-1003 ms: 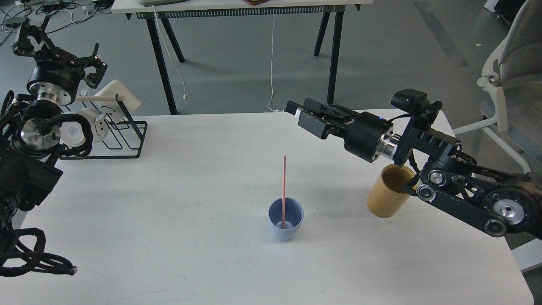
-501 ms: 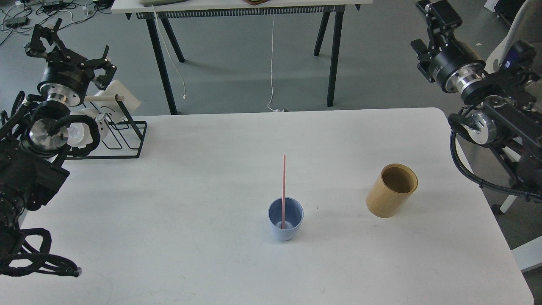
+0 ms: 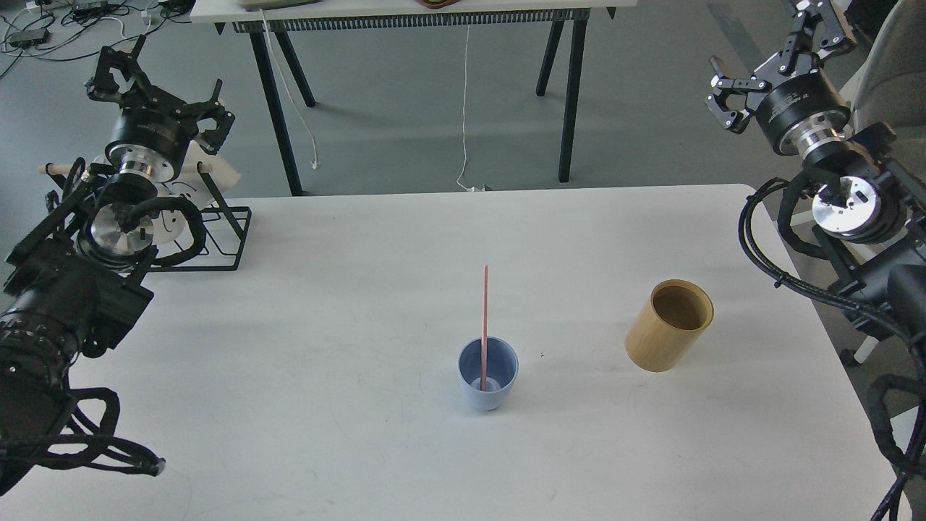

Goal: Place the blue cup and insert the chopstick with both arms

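Observation:
The blue cup (image 3: 488,382) stands upright on the white table (image 3: 347,347), near the middle front. One pink chopstick (image 3: 484,318) stands in it, leaning slightly and rising well above the rim. My left gripper (image 3: 155,90) is raised at the far left, above the wire rack, open and empty. My right gripper (image 3: 778,61) is raised at the far right, beyond the table's back corner, open and empty. Both are far from the cup.
A tan wooden cylindrical holder (image 3: 669,325) stands right of the cup. A black wire rack (image 3: 206,228) with a pale dowel and white mugs sits at the back left. A second table's legs (image 3: 278,108) stand behind. A grey chair (image 3: 893,72) is at the right.
My right arm swung from over the table up and back to the far right, and its gripper opened. My left gripper shifted right a little. Cup and chopstick have not moved.

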Action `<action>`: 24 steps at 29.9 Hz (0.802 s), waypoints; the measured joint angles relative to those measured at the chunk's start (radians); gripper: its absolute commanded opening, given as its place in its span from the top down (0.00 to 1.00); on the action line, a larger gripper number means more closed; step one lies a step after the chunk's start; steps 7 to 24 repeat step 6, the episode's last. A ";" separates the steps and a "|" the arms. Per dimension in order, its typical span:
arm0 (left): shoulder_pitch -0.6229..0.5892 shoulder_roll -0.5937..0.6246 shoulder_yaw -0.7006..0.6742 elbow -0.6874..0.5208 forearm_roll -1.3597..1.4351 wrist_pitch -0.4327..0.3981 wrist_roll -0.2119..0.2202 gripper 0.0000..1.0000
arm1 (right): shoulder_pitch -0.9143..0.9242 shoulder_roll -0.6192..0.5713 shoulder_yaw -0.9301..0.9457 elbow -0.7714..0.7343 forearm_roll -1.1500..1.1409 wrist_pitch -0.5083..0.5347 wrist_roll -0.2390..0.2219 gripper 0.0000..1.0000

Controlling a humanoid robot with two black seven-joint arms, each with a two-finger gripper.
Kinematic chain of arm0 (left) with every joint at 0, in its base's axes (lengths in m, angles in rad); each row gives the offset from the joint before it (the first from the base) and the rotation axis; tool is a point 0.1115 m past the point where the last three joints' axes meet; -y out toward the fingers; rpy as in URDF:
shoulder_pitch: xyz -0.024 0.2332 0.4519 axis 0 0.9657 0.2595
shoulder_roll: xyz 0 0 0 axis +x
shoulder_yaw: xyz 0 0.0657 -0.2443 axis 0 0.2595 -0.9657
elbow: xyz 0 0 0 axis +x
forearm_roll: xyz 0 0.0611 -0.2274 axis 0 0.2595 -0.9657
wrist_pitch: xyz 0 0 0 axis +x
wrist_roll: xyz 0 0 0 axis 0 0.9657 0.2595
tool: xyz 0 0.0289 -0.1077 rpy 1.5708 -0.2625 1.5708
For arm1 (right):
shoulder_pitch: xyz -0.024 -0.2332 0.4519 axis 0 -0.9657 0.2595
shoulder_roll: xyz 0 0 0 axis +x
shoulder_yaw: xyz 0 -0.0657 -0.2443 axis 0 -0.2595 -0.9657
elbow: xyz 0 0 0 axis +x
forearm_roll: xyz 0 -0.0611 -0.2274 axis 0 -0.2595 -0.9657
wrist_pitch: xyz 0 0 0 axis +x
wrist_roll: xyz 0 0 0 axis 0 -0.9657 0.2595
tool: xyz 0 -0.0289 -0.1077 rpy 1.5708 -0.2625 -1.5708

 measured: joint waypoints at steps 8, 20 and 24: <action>-0.025 -0.003 0.002 0.000 0.000 0.000 0.000 0.00 | -0.002 0.070 0.033 -0.017 0.002 0.013 0.026 0.00; -0.025 -0.003 0.002 0.000 0.000 0.000 0.000 0.00 | -0.002 0.070 0.033 -0.017 0.002 0.013 0.026 0.00; -0.025 -0.003 0.002 0.000 0.000 0.000 0.000 0.00 | -0.002 0.070 0.033 -0.017 0.002 0.013 0.026 0.00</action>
